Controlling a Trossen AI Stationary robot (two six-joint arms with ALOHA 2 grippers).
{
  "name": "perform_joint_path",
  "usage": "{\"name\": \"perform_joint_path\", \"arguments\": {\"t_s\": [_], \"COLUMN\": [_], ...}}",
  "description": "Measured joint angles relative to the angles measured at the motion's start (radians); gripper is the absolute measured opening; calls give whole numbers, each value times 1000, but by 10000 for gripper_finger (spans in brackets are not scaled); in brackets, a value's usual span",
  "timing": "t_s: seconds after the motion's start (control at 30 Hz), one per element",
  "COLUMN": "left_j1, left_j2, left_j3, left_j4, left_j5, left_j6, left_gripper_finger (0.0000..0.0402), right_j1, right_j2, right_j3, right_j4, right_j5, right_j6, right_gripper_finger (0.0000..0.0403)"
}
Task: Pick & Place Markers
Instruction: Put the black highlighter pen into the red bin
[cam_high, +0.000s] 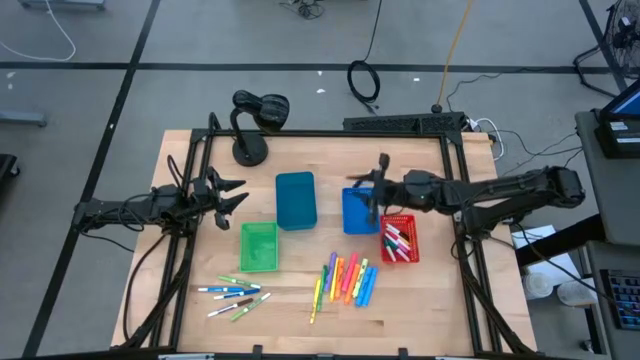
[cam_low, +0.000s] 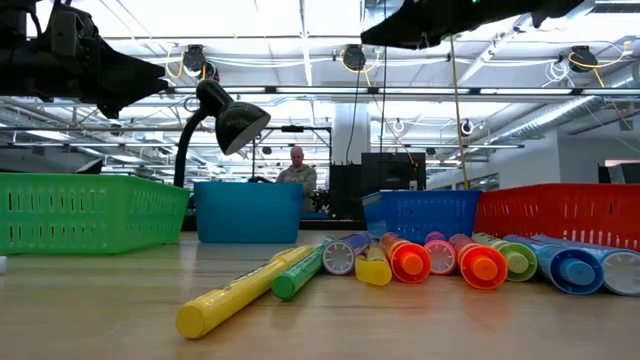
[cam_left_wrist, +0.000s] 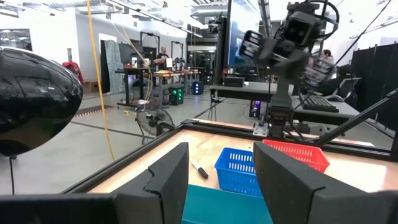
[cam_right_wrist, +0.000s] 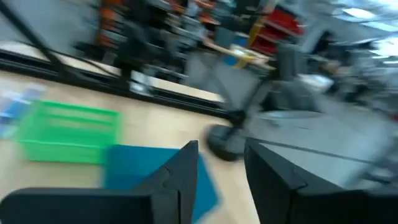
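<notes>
The left gripper (cam_high: 238, 194) hangs over the left side of the pale wooden surface (cam_high: 300, 300), near the green plastic bin (cam_high: 259, 246), and its fingers (cam_left_wrist: 166, 177) are apart with nothing between them. In front of the green bin, near the front edge, lies a small bunch of thin white markers with coloured caps (cam_high: 233, 295). Behind the bins stands a black desk lamp with a round base (cam_high: 252, 125). In the middle sits a teal plastic bin (cam_high: 295, 200), and just right of it a blue plastic basket (cam_high: 358, 212). The right gripper (cam_high: 368, 187) hangs over the blue basket. Its fingers (cam_right_wrist: 186, 174) stand a little apart, and nothing shows between them. In front of the blue basket lies a row of bright neon markers (cam_high: 347, 279) in yellow, orange, pink, purple and blue, side by side near the front edge. To the right of the blue basket, a red plastic basket (cam_high: 406, 222) holds more white markers with coloured caps (cam_high: 396, 242). In the low view, a person (cam_low: 297, 170) shows far off in the room behind the surface.
</notes>
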Motion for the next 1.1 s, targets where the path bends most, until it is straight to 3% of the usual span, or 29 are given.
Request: {"name": "perform_joint_path", "arguments": {"t_s": [0.17,0.53,0.6,0.7,0.83,0.97,1.1], "left_j1": [0,0,0,0,0,0,0], "left_j2": [0,0,0,0,0,0,0], "left_j3": [0,0,0,0,0,0,0], "left_j4": [0,0,0,0,0,0,0], "left_j5": [0,0,0,0,0,0,0], "left_j6": [0,0,0,0,0,0,0], "left_gripper_finger": [184,184,184,184,184,184,184], "right_j1": [-36,-110,-142,-219,-355,-470,-562], "right_j2": [0,0,0,23,118,238,354], "right_j3": [0,0,17,125,341,496,527], "right_j4": [2,39,-57,-347,-738,-879,-928], "right_j5": [125,123,131,129,4,-27,-211], "right_j6": [-84,-159,-192,-134,-40,-177,-312], "right_gripper_finger": [115,113,121,133,141,145,145]}}
